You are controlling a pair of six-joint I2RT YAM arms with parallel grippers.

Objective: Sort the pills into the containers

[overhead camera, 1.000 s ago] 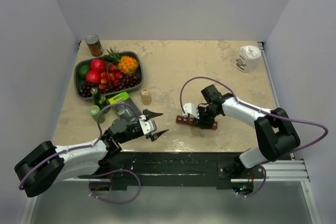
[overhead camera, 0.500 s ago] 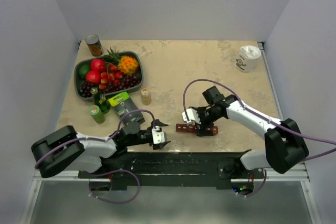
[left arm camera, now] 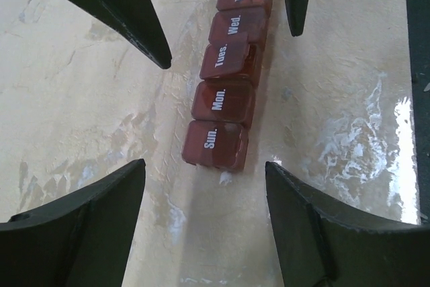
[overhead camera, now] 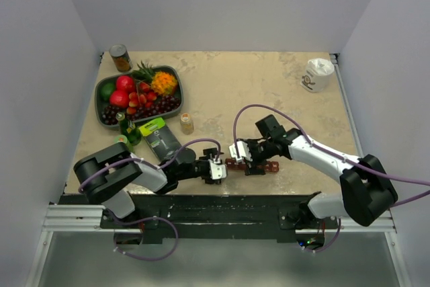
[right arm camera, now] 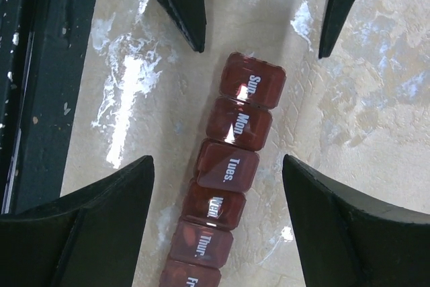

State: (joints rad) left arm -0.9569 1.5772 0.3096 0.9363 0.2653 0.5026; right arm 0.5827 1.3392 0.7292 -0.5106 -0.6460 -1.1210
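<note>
The containers are a dark red-brown strip (overhead camera: pixel 266 165) of day-labelled compartments lying near the table's front edge, all visible lids down. In the left wrist view the strip (left arm camera: pixel 232 58) runs away from me, and my open left gripper (left arm camera: pixel 205 164) sits at its "Sun." end. In the right wrist view my open right gripper (right arm camera: pixel 217 159) straddles the strip (right arm camera: pixel 232 159) around "Tues." and "Wed.". From above, the left gripper (overhead camera: pixel 220 169) and right gripper (overhead camera: pixel 244 158) face each other over the strip's left end. The pills fill a small clear bottle (overhead camera: pixel 187 123) standing further back to the left.
A grey-green fruit bowl (overhead camera: pixel 101 92) and a metal can (overhead camera: pixel 120 58) stand at the back left. Green bottles (overhead camera: pixel 126 130) and a green-black packet (overhead camera: pixel 160 138) lie left of the pill bottle. A white cup (overhead camera: pixel 316 74) stands at the back right. A black rail (overhead camera: pixel 201 205) borders the front edge.
My left arm has swung right along the front edge until its gripper reached the strip's left end. My right gripper has shifted slightly left along the strip, which moved a little.
</note>
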